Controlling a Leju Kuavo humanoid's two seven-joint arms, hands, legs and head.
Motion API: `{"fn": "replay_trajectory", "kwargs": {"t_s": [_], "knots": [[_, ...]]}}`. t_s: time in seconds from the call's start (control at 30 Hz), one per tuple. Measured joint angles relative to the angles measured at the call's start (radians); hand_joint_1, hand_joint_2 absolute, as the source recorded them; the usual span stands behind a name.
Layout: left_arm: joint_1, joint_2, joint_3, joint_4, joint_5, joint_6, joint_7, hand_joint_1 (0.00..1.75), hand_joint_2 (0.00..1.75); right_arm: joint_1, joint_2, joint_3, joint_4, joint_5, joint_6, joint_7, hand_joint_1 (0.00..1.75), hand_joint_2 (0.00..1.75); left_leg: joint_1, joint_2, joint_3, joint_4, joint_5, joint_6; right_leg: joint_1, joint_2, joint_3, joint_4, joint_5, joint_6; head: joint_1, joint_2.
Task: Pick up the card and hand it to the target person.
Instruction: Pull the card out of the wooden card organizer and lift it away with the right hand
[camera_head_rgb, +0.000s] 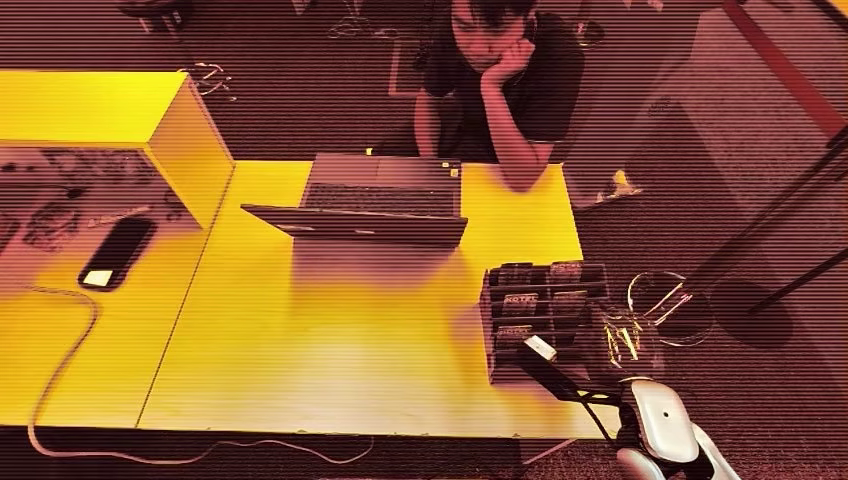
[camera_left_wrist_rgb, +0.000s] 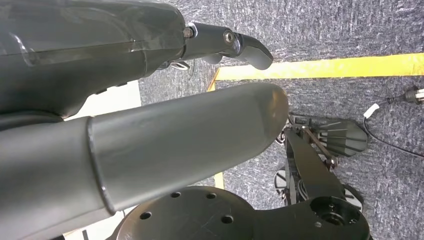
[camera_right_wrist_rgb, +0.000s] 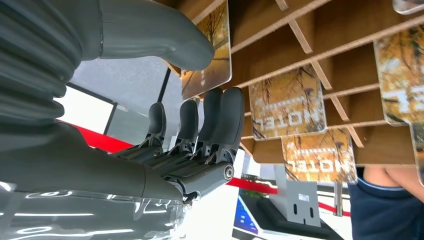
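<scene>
A dark slotted card rack (camera_head_rgb: 545, 310) stands at the desk's right edge with several "HOTEL" cards (camera_right_wrist_rgb: 287, 102) upright in its wooden slots. My right hand (camera_head_rgb: 545, 355) reaches into the rack's near side. In the right wrist view its thumb (camera_right_wrist_rgb: 150, 30) lies against one card (camera_right_wrist_rgb: 210, 50) that sits in a slot. The fingers (camera_right_wrist_rgb: 215, 117) stand just short of that card's edge, a gap apart from the thumb. A person (camera_head_rgb: 500, 90) sits behind the desk, chin resting on a hand. My left hand (camera_left_wrist_rgb: 200, 115) hangs over the floor and holds nothing.
An open laptop (camera_head_rgb: 375, 200) sits mid-desk in front of the person. A box-like shelf (camera_head_rgb: 150, 120), a dark flat device (camera_head_rgb: 115, 250) and a cable (camera_head_rgb: 60, 340) lie to the left. A round wire stand (camera_head_rgb: 665, 305) is beside the rack, off the desk.
</scene>
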Motion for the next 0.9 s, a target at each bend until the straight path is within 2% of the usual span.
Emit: {"fn": "replay_trajectory", "kwargs": {"t_s": [0.3, 0.43, 0.57, 0.9], "knots": [[0.000, 0.001, 0.000, 0.000, -0.001, -0.001, 0.000, 0.00, 0.00, -0.001, 0.000, -0.006, 0.020, 0.000, -0.010, -0.006, 0.98, 1.75, 0.000, 0.000, 0.000, 0.000, 0.000, 0.000, 0.000, 0.000, 0.000, 0.000, 0.000, 0.000, 0.000, 0.000], [0.000, 0.001, 0.000, 0.000, -0.002, -0.001, 0.000, 0.00, 0.00, -0.001, 0.000, -0.012, 0.026, 0.000, -0.015, -0.006, 1.09, 1.75, 0.000, 0.000, 0.000, 0.000, 0.000, 0.000, 0.000, 0.000, 0.000, 0.000, 0.000, 0.000, 0.000, 0.000], [0.000, 0.003, 0.000, 0.000, -0.002, -0.004, 0.000, 0.00, 0.00, -0.002, -0.001, -0.017, 0.029, 0.001, -0.019, -0.006, 1.34, 1.75, 0.000, 0.000, 0.000, 0.000, 0.000, 0.000, 0.000, 0.000, 0.000, 0.000, 0.000, 0.000, 0.000, 0.000], [0.000, 0.003, 0.000, 0.000, -0.002, -0.006, 0.000, 0.00, 0.00, -0.002, -0.007, -0.026, 0.029, 0.012, -0.015, -0.006, 1.40, 1.75, 0.000, 0.001, 0.001, 0.000, 0.000, 0.000, 0.000, 0.000, 0.001, 0.000, 0.000, 0.000, 0.000, 0.000]]}}
